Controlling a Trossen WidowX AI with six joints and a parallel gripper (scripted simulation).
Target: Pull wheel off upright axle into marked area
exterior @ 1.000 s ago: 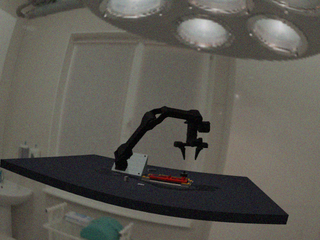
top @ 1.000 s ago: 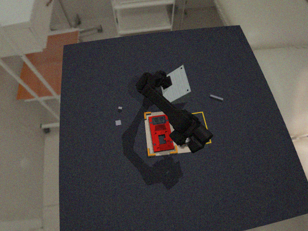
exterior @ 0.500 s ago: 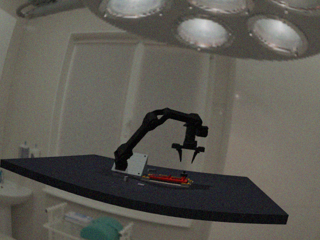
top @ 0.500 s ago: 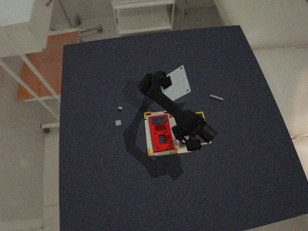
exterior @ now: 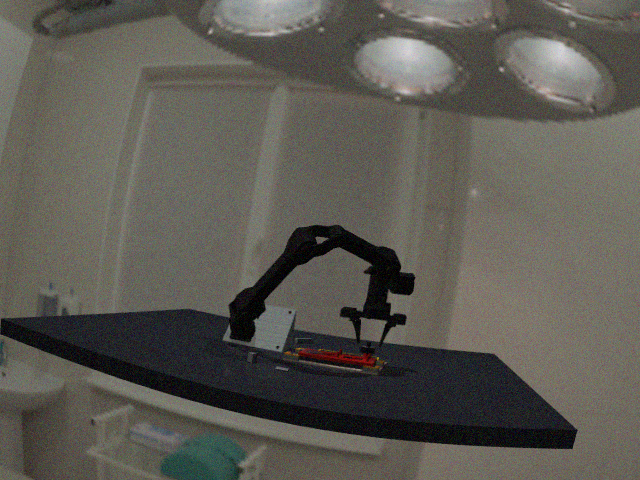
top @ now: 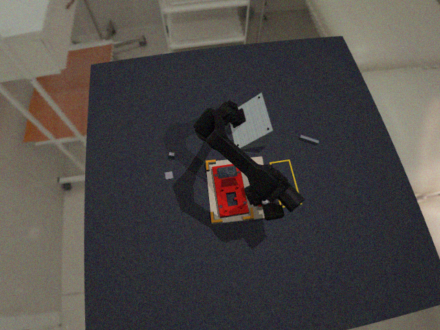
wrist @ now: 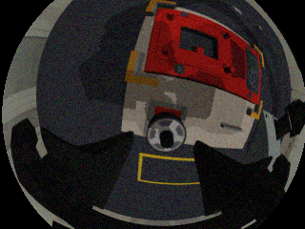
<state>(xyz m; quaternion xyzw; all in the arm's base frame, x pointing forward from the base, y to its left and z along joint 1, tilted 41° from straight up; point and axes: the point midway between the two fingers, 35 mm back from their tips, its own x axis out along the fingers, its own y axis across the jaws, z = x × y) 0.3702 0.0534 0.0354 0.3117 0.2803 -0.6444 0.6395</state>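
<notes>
The wheel is a small dark disc with a pale hub. It sits on the upright axle at the corner of a pale base plate. The plate also carries a red chassis. My gripper hangs open just above the wheel, one finger on each side, not touching it. In the top view the arm hides the wheel. The marked area is a yellow outlined rectangle on the table, right beside the plate.
A light grey mounting plate stands at the arm's base. A small grey bar lies to the right, and two small pale blocks, one and another, lie to the left on the dark table.
</notes>
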